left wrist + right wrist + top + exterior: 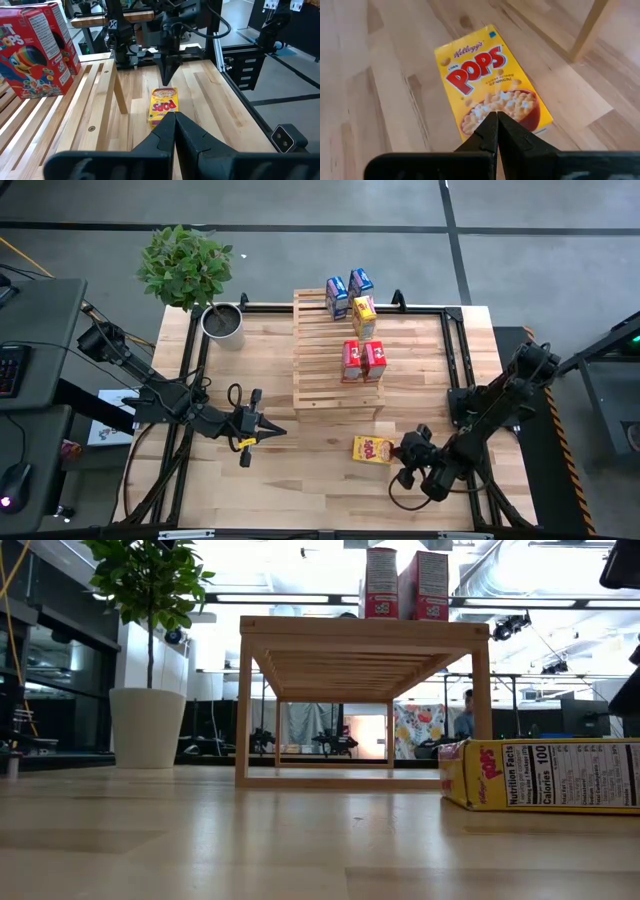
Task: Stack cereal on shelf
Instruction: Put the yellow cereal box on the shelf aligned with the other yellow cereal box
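Observation:
The shelf (335,350), a pale slatted rack, stands mid-table. On it stand two blue cereal boxes (347,290), one yellow (364,317) and two red (363,360). Another yellow cereal box (490,82) lies flat on the planks, front up, near the table's front right. My right gripper (496,117) is shut, its tips over that box's end toward the table's right. My left gripper (172,116) is shut and hangs above the table left of the box, pointing toward it. My right gripper slants down from the table's right, its shut fingertips (167,82) at the bowl-picture end (520,107) of the lying yellow box. Whether the tips touch the box, I cannot tell. The box lies flat on the table.
A potted plant (190,270) stands at the far left corner. Black frame rails (460,360) run along the table's edges. Bare planks (315,450) lie between my left gripper and the yellow box.

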### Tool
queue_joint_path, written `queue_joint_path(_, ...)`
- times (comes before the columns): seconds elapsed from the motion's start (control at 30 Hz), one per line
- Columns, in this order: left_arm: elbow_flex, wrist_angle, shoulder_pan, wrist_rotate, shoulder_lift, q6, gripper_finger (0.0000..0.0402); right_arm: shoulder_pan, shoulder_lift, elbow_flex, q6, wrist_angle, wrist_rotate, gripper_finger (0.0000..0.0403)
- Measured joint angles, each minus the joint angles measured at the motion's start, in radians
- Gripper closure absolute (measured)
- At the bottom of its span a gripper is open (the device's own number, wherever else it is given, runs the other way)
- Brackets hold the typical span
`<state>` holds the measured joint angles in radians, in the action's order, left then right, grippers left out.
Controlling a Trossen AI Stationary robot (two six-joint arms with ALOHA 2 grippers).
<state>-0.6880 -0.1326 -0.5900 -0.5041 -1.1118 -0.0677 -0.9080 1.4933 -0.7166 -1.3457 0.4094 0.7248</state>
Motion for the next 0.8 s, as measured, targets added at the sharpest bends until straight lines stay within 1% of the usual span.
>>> queue_joint_path(0.23,0.0,0.0,0.0,0.0,0.0,0.0,0.0401,0.008,0.0,0.001,-0.006,0.011,-0.018,0.0403)
queue_joint_path(0.37,0.0,0.0,0.0,0.0,0.0,0.0,0.0401,0.017,0.0,0.034,-0.017,-0.026,-0.061,0.0403)
queue_joint_path(0.47,0.0,0.0,0.0,0.0,0.0,0.0,0.0401,0.017,0.0,0.052,-0.017,-0.056,-0.048,0.0403)
queue_joint_path(0.8,0.0,0.0,0.0,0.0,0.0,0.0,0.0401,-0.001,-0.002,0.051,-0.03,-0.017,-0.084,0.0403)
